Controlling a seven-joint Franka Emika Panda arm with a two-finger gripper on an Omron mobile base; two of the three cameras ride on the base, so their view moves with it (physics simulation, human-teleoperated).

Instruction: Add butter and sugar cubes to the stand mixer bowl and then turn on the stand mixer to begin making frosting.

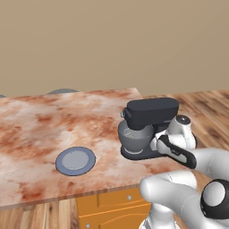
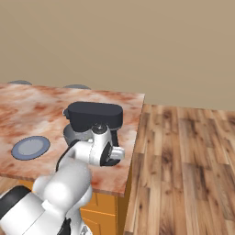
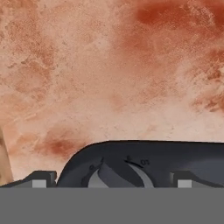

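Stand mixer [image 3: 144, 159] knob [image 3: 114, 177] between tool [image 3: 112, 183] tips

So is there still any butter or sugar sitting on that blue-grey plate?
No, the plate on the counter lies bare in the left base view, with nothing on its flat surface.

A flat round blue-grey plate [image 1: 75, 161] lies on the mottled reddish marble counter [image 1: 40, 129], near its front edge. Below sit orange-brown cabinet drawers [image 1: 112, 203], with small knobs as far as I can tell, beside a wood-plank floor [image 2: 183, 160].
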